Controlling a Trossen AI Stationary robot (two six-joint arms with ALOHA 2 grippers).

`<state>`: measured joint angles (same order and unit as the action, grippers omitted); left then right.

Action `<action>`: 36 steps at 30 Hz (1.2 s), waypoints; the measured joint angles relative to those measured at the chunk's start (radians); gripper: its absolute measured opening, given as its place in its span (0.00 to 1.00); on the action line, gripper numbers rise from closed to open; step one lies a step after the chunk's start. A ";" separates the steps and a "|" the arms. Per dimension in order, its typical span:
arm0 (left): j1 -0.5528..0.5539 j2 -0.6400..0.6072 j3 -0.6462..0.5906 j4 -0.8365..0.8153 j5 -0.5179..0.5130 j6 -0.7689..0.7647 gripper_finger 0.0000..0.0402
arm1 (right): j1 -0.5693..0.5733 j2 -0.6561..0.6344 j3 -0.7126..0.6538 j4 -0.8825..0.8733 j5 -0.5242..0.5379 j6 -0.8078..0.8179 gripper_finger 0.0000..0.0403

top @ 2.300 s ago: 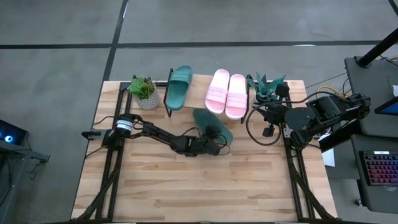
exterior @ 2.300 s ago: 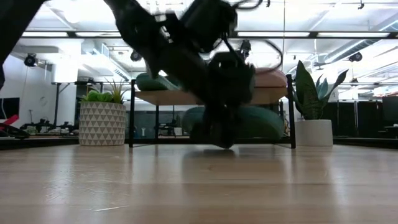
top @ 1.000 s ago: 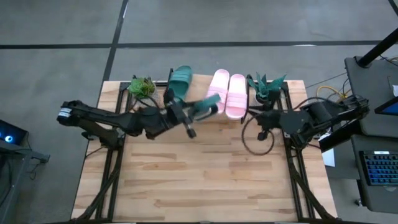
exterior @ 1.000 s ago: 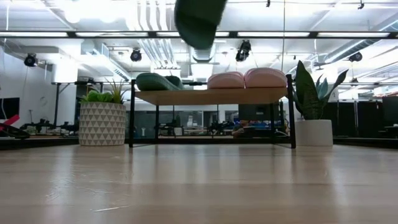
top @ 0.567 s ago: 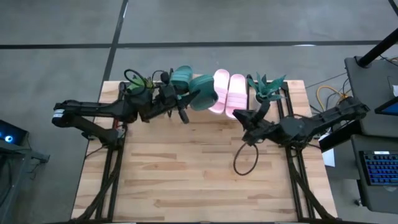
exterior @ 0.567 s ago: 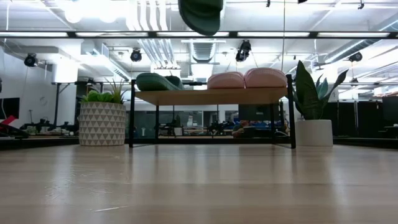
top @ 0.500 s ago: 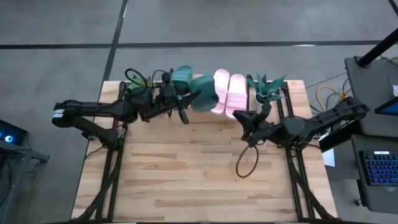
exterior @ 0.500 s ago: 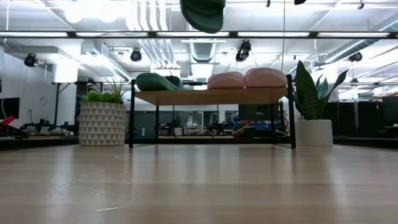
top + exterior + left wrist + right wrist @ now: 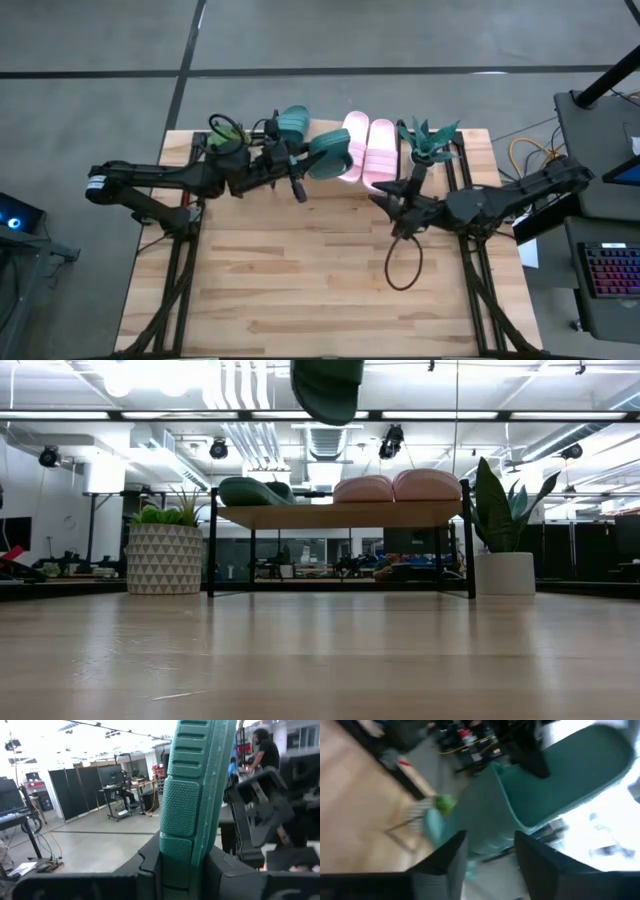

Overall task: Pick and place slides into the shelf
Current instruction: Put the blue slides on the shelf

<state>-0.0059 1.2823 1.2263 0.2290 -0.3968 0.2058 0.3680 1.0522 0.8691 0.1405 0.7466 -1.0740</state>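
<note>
A dark green slide (image 9: 328,155) hangs in my left gripper (image 9: 300,168), high over the front of the shelf (image 9: 340,515); the low view shows it at the picture's top (image 9: 325,388). On the shelf's plank top lie another green slide (image 9: 290,124) and two pink slides (image 9: 350,145) (image 9: 378,150). My right gripper (image 9: 378,200) reaches in from the table's right, in front of the pink slides, open and holding nothing. My left gripper pinches one end of the green slide (image 9: 182,855) between its two fingers, one on each broad face. The fingers come about level from the table's left, along the slide. The slide sticks out beyond them toward the right, lifted clear of shelf and table.
A potted plant (image 9: 165,555) stands at the shelf's left end, and a spiky one (image 9: 500,550) at its right end. A black cable loop (image 9: 405,265) hangs in the air from my right arm.
My left gripper has carried the green slide toward the table's far edge and over the shelf's front, the slide staying lifted clear. My right arm has stretched from the table's right edge toward the middle, its gripper now in front of the pink slides.
</note>
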 joint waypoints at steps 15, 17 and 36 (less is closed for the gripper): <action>0.000 0.049 0.002 0.054 0.026 0.071 0.14 | -0.007 0.270 0.498 -0.574 -0.015 0.318 0.56; 0.000 0.050 0.003 0.066 0.027 0.070 0.14 | -0.014 0.313 0.552 -0.639 -0.013 0.341 0.56; -0.004 0.050 0.004 0.077 0.059 0.070 0.14 | -0.148 0.443 0.729 -0.849 0.036 0.442 0.55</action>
<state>-0.0101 1.3327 1.2301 0.3061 -0.3374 0.2760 0.2199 1.4948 1.5986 -0.7086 0.7830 -0.6319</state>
